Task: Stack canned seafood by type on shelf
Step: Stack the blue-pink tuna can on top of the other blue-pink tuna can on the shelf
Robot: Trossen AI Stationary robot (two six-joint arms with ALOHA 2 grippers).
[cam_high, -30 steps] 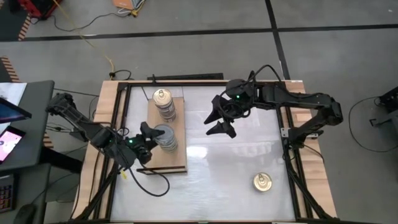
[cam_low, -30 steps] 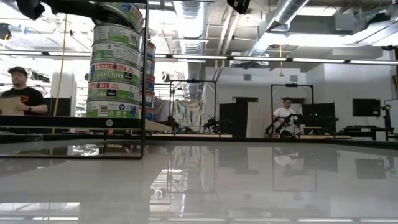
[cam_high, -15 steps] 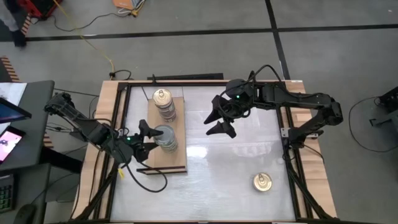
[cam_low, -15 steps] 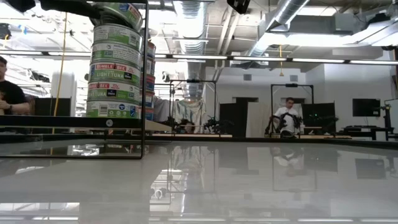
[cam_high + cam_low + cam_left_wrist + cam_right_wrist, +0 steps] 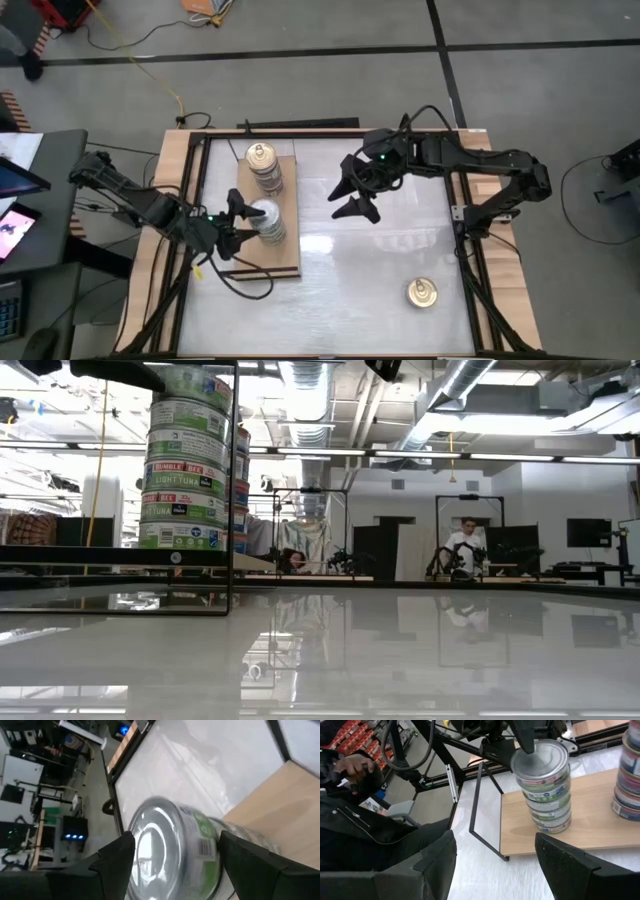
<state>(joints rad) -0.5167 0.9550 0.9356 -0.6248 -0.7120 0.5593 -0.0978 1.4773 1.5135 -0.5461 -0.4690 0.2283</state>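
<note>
White tabletop [image 5: 350, 270]; shelf [image 5: 285, 255] bears silver-topped [image 5: 264, 222], gold-topped [image 5: 262, 166] stacks.

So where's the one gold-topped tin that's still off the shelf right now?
In the high view, the gold-topped round metal tin lies alone on the white tabletop, near its front right corner, on the right arm's side.

White tabletop [image 5: 340, 270] with wooden side rails | light tan shelf board [image 5: 262, 255] on a thin black frame sits on its left part | two stacks of tins stand on the board: gold-topped stack [image 5: 263, 165] at the far end, silver-topped stack [image 5: 266, 221] nearer | one gold-topped tin [image 5: 421, 293] lies alone on the tabletop, near right, well apart.
</note>
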